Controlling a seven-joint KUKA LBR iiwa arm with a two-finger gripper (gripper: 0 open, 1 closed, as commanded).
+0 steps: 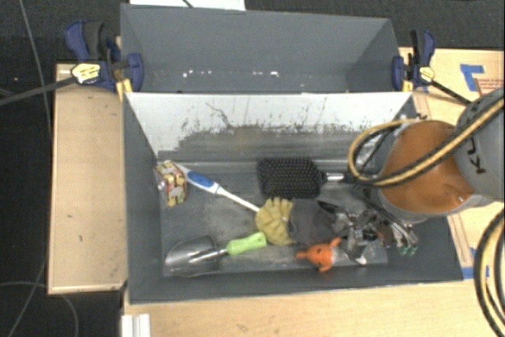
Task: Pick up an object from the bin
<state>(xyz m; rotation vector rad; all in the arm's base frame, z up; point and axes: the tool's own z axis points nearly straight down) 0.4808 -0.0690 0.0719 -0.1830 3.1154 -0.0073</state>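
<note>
Orange lumpy toy (318, 255) lies just beside the pincer (357, 239), whose opening I cannot tell.

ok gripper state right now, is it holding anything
Gripper: open or closed cannot be told; it sits low beside a small orange toy, and no object can be made out in its grasp.

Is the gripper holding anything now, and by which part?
Cannot be told. The gripper is down beside a small orange toy at the front right of the bin, but no hold shows.
</note>
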